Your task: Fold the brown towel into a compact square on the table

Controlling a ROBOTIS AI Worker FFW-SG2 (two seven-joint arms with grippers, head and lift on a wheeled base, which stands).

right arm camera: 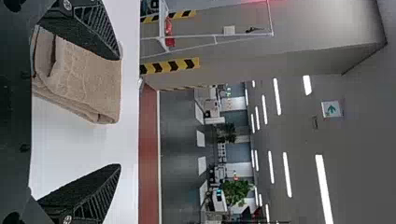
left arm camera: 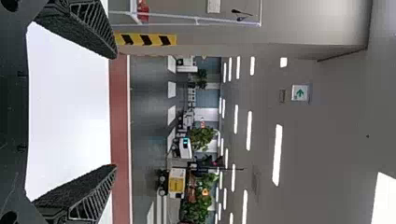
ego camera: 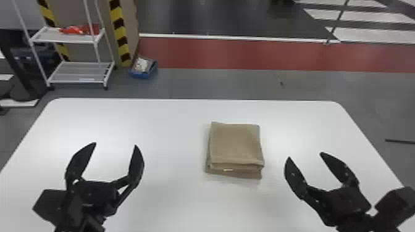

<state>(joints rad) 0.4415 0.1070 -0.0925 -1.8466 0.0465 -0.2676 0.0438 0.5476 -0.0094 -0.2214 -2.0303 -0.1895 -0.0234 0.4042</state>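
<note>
Right of the table's middle lies the brown towel, folded into a thick, nearly square stack with its layered edge facing the robot. My left gripper is open over the table's left part, well apart from the towel. Off to the towel's right, my right gripper is open too, with nothing between its fingers. In the left wrist view my left gripper has its fingers wide apart over white tabletop. In the right wrist view one finger of my right gripper overlaps the view of the towel.
The white table has rounded far corners. Beyond it on the floor stand a white shelf rack at the left and a blue box by a striped pillar.
</note>
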